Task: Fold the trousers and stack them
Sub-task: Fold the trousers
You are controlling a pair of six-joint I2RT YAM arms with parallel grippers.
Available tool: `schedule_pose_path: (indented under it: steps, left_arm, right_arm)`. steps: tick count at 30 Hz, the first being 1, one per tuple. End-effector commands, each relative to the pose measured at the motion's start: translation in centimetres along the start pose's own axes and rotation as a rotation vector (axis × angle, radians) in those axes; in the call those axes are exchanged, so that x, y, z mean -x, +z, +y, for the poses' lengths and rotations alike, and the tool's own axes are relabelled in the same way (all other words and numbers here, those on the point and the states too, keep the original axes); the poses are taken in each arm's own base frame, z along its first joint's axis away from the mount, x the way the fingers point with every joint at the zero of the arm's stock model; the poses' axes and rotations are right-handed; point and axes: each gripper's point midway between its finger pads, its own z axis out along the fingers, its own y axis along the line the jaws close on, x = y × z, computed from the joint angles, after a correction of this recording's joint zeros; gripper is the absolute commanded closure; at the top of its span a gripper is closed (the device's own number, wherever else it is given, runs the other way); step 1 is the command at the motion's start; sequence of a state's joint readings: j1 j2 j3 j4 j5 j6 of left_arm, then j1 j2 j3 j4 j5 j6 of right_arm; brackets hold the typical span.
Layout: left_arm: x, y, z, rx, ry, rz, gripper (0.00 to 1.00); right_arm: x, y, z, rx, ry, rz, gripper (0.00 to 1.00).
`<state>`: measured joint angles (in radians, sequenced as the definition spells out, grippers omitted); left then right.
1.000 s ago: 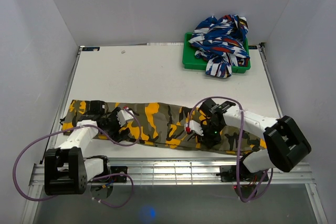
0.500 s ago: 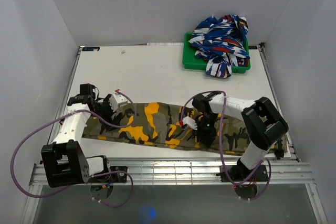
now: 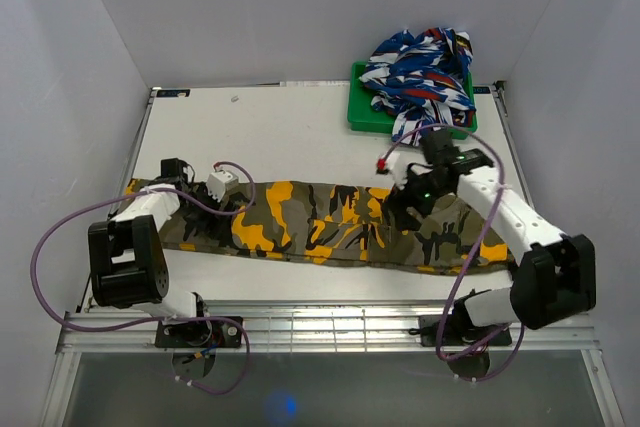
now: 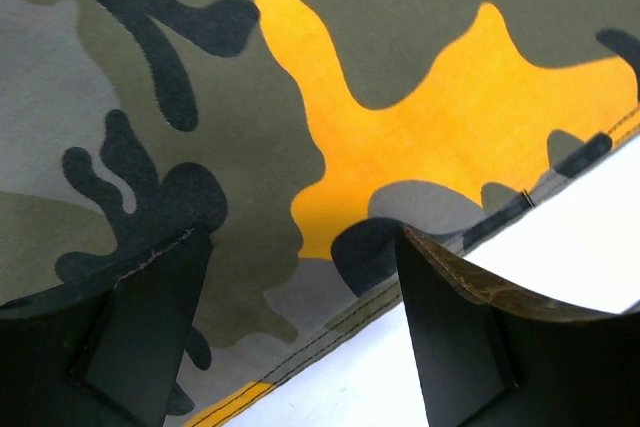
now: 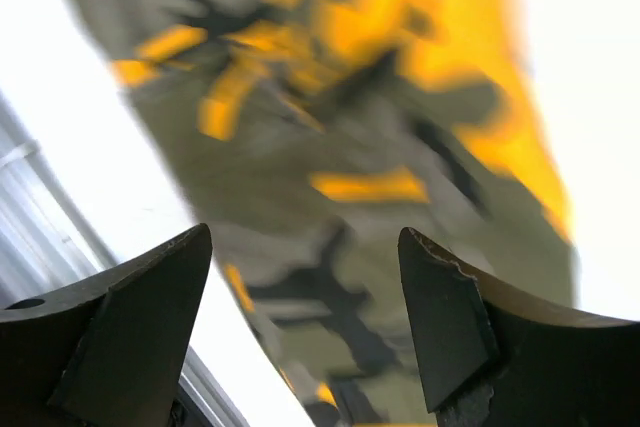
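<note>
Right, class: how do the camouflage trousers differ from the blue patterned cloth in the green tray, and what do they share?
The trousers are olive, black and orange camouflage; the blue patterned cloth is blue, white and red. The trousers lie spread in a long strip; the cloth is bunched in a heap. The trousers rest on the table; the cloth sits in the green tray. Both are printed fabric.
</note>
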<state>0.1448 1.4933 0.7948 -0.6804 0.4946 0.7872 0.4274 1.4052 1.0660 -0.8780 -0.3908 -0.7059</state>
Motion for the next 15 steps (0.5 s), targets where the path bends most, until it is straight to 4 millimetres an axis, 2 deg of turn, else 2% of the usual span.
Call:
schedule_pose_path:
  steps: [1, 2, 3, 4, 5, 7, 8, 10, 11, 14, 15]
  left_arm:
    - [-2.1, 1.7, 1.6, 0.065, -0.104, 0.076, 0.13]
    - [-2.0, 1.7, 1.5, 0.061, -0.11, 0.068, 0.13]
    - [-1.8, 1.7, 1.6, 0.066, -0.107, 0.056, 0.12]
    - [-1.5, 1.7, 1.5, 0.065, -0.103, 0.047, 0.11]
    - [-1.3, 1.5, 1.5, 0.067, -0.103, 0.037, 0.1]
    - [-1.0, 1.2, 1.5, 0.073, -0.107, 0.027, 0.08]
    - [-0.9, 1.2, 1.4, 0.073, -0.11, 0.022, 0.07]
    - [-0.8, 0.9, 1.2, 0.072, -0.106, 0.016, 0.02]
    - [-0.9, 0.9, 1.1, 0.069, -0.104, 0.016, 0.02]
    - [-0.8, 0.7, 1.1, 0.077, -0.095, 0.01, 0.02]
    - [-0.7, 0.7, 1.1, 0.078, -0.094, 0.009, 0.02]
  right_arm:
    - [-3.8, -5.3, -3.6, -0.163, 0.228, -0.027, 0.2]
    - [-6.5, -7.1, -5.0, -0.233, 0.308, -0.023, 0.21]
    - [-8.5, -8.0, -5.4, -0.268, 0.358, 0.001, 0.22]
    - [-10.7, -8.4, -5.2, -0.277, 0.424, 0.024, 0.23]
    - [-13.5, -9.8, -5.8, -0.332, 0.527, 0.027, 0.25]
    - [-16.8, -10.8, -5.7, -0.356, 0.628, 0.065, 0.26]
    - [-19.4, -11.5, -5.8, -0.375, 0.735, 0.071, 0.27]
    - [-21.8, -12.3, -6.0, -0.391, 0.819, 0.077, 0.3]
    - [-23.6, -13.0, -6.1, -0.402, 0.9, 0.072, 0.31]
    - [-25.9, -13.8, -6.0, -0.405, 1.019, 0.043, 0.31]
    - [-26.1, -13.7, -6.0, -0.399, 1.032, 0.031, 0.31]
